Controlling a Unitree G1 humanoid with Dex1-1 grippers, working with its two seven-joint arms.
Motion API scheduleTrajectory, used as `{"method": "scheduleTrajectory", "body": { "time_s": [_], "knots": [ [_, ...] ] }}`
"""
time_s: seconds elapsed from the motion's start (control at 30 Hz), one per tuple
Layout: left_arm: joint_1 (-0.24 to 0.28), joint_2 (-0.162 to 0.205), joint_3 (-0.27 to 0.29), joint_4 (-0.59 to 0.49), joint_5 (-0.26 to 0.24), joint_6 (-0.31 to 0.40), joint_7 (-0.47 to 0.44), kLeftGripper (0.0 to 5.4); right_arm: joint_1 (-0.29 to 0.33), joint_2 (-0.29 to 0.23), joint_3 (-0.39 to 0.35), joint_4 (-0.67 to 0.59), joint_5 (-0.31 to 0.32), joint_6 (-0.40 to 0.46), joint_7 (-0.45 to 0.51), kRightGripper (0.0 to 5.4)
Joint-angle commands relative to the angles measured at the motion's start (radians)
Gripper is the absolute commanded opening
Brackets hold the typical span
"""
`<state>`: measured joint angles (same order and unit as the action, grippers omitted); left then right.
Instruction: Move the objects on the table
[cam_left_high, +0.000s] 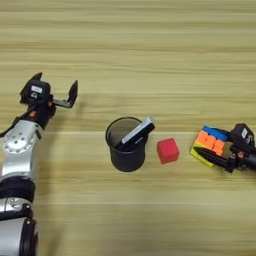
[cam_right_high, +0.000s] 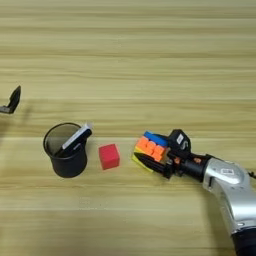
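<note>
- The right gripper comes in from the robot's right along the near half of the bench, its silver forearm low in the right eye view — the two black fingers are closed around the multicoloured puzzle cube, one along its near side and the other behind it
- The puzzle cube sits tilted in that pinch, orange squares facing up, a blue strip along its far edge and yellow showing at its low near edge; whether it touches the wood or is lifted clear I cannot tell
- Just to the left of the puzzle cube, apart from it, the plain red cube rests flat on the bench
- Left again and near the red cube stands the black cup, upright, with the black-and-silver marker leaning in it so that its upper end pokes over the rim toward the right
- Farther back and well off to the left, the left gripper hovers over bare wood — its fingers are spread wide with nothing between them, well apart from the cup and both cubes
</note>
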<state>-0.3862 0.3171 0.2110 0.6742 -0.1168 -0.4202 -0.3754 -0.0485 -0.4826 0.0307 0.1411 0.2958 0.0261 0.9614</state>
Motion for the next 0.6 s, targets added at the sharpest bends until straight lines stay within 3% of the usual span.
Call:
{"method": "scheduleTrajectory", "body": {
  "time_s": [0.03,0.4,0.6],
  "knots": [
    [0.006,-0.02,-0.014,-0.041,-0.024,-0.006,-0.022,5.4,-0.021,0.008,-0.009,-0.051,0.008,-0.005,-0.018,3.35],
    [0.013,-0.028,-0.023,-0.043,-0.02,-0.018,-0.022,5.4,-0.083,0.036,-0.05,-0.189,0.072,0.088,-0.117,3.35],
    [0.021,-0.036,-0.025,-0.048,-0.024,-0.016,-0.021,5.4,-0.195,0.09,-0.004,-0.172,0.004,0.142,-0.241,3.35]
  ]
}}
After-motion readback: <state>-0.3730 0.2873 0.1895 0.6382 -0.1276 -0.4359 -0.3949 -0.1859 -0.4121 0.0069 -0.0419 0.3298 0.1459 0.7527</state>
